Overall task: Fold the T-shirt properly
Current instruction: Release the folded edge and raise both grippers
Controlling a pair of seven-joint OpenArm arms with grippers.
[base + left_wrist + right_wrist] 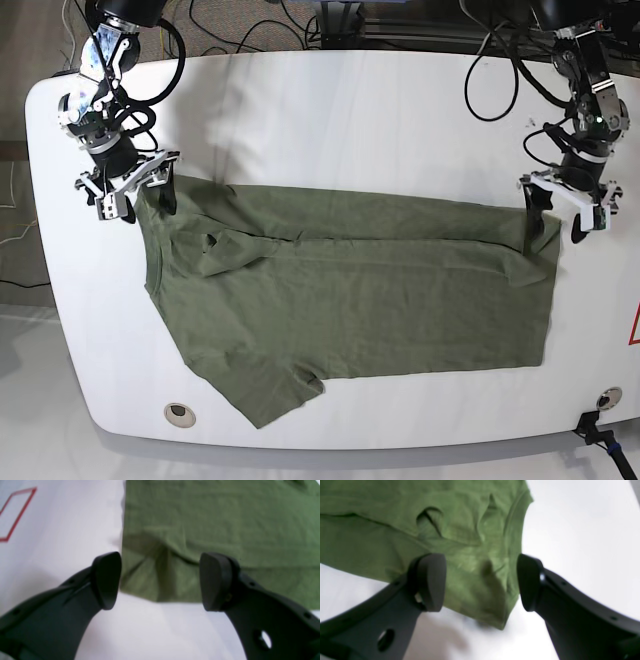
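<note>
Cotton T-shirt (350,300), olive green, plain, lies spread across the white tabletop (330,110) between the two grippers, with its far long edge already folded over toward the middle. Judged soft, light and limp: it will drape and sag when lifted, wrinkle easily, and a single-layer pinch may slip or pull only the top ply. Not fragile. Doubled fabric at the folded corners and the ribbed hem gives the firmest hold.

Left gripper (160,581) stands wide and holds nothing. A folded corner of the shirt sits just ahead of and between its fingertips, with a raised crease running toward the right-hand pad. Right gripper (481,582) is likewise wide and empty, hovering over the opposite end of the shirt. The hemmed edge of that end runs just inside its right-hand pad and a puckered wrinkle lies just beyond the left-hand one. In the base view both grippers hang at the shirt's two far corners.

Best takes, by judgement: pinch each corner through both layers, close to the hem.

Tabletop looks smooth and matte, so fabric should slide on it. Red outline marking (16,513) lies beyond the left gripper, off to its left. A small round fitting (179,412) sits near the tabletop's front edge. Cables (500,80) trail behind the arms.
</note>
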